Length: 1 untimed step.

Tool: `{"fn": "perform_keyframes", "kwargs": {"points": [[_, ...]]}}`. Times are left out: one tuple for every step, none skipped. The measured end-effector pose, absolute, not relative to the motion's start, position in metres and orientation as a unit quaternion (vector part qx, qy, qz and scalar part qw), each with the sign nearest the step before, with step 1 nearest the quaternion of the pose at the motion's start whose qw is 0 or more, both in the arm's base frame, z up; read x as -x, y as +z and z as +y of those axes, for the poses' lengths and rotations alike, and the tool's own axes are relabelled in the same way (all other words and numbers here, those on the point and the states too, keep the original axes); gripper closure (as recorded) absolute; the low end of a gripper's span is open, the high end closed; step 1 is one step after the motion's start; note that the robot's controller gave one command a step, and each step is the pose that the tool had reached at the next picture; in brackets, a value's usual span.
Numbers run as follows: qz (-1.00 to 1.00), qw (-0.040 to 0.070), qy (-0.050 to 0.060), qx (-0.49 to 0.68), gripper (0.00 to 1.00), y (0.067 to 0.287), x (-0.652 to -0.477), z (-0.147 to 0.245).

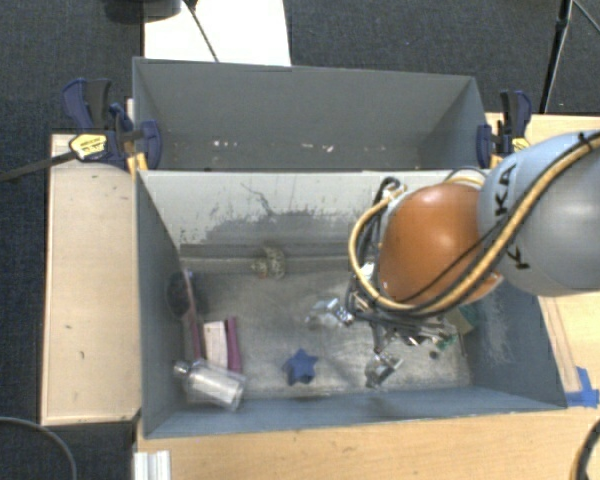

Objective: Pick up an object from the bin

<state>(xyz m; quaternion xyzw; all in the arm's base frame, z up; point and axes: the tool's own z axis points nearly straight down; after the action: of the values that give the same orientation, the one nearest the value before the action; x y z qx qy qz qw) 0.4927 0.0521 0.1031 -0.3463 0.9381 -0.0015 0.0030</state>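
My gripper hangs low over the bin floor at the front right, below the arm's orange dome. A small silvery crumpled thing lies just to its upper left. A blue star-shaped thing rests on the floor a short way to its left, apart from it. Something small and green peeks out to the gripper's right, partly hidden by the arm.
At the front left corner lie a clear plastic jar, a pink and purple box and a dark brush. A small dull metal piece sits near the back wall. The arm covers the bin's right side.
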Motion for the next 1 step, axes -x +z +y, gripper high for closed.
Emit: {"fn": "perform_keyframes", "kwargs": {"points": [[0.893, 0.002, 0.000, 0.450, 0.00, 0.0767, -0.4839, 0.1352]]}}
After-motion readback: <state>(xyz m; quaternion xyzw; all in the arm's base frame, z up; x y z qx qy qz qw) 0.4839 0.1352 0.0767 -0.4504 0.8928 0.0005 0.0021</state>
